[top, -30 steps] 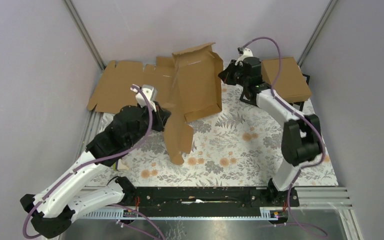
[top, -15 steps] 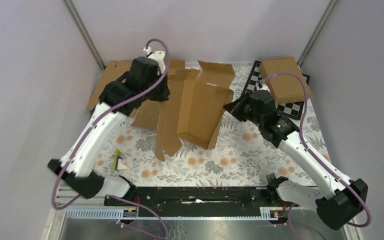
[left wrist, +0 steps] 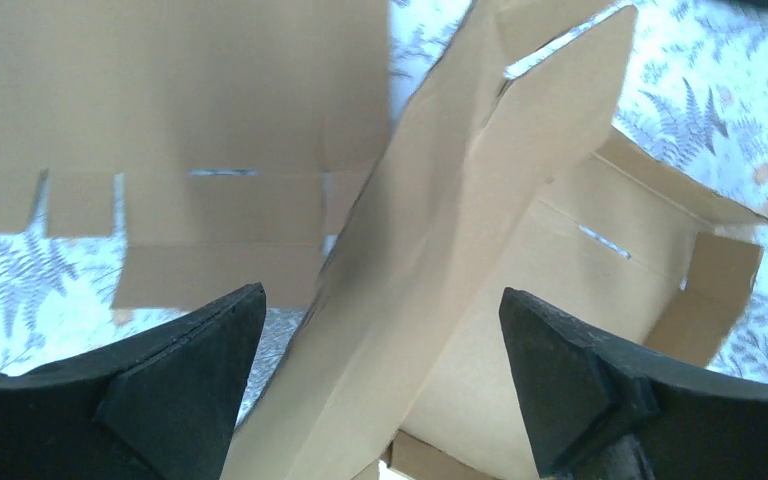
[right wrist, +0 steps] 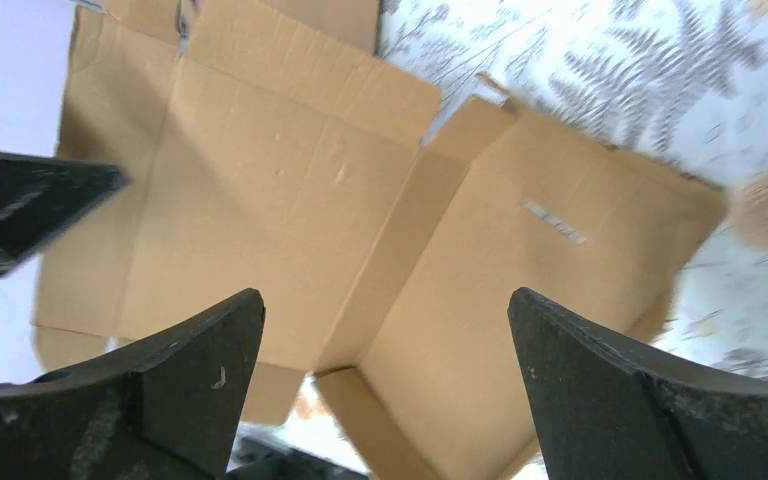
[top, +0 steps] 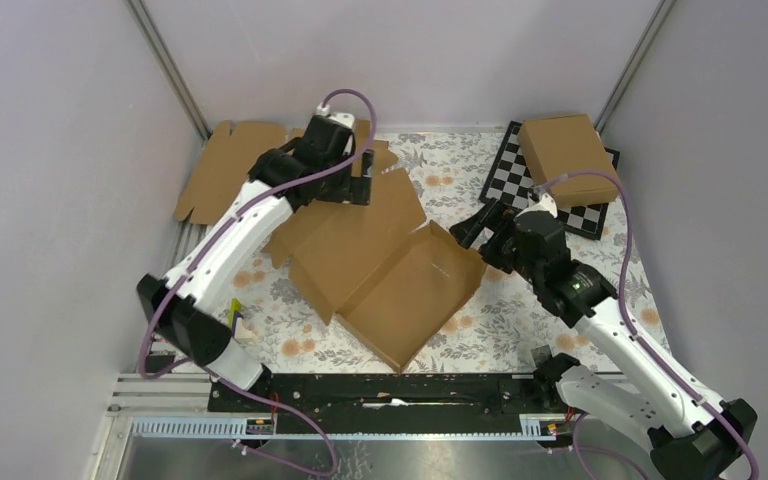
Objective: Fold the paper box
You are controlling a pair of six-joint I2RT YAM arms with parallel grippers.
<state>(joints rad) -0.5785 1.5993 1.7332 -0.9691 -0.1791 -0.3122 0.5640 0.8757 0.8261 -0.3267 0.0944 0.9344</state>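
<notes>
The paper box [top: 400,290] lies opened out on the flowered table top, with a shallow tray at the near right and a flat lid panel at the far left. My left gripper [top: 364,176] hovers open over its far corner. In the left wrist view a raised flap [left wrist: 460,190] slants up between the wide-apart fingers [left wrist: 190,370], and neither finger presses on it. My right gripper [top: 484,222] is open just beyond the tray's right corner. From the right wrist the box [right wrist: 290,180] shows below the open right gripper [right wrist: 385,340], untouched.
A wide flat cardboard sheet [top: 225,170] with notched edges lies at the back left, partly under the box. A chessboard [top: 515,178] at the back right carries another closed brown box [top: 565,155]. A small yellow-green object [top: 237,320] sits near the left arm's base.
Both grippers were shut on the box and have opened. The box has dropped from standing half-folded to lying spread on the table. The left gripper has moved toward the back.
</notes>
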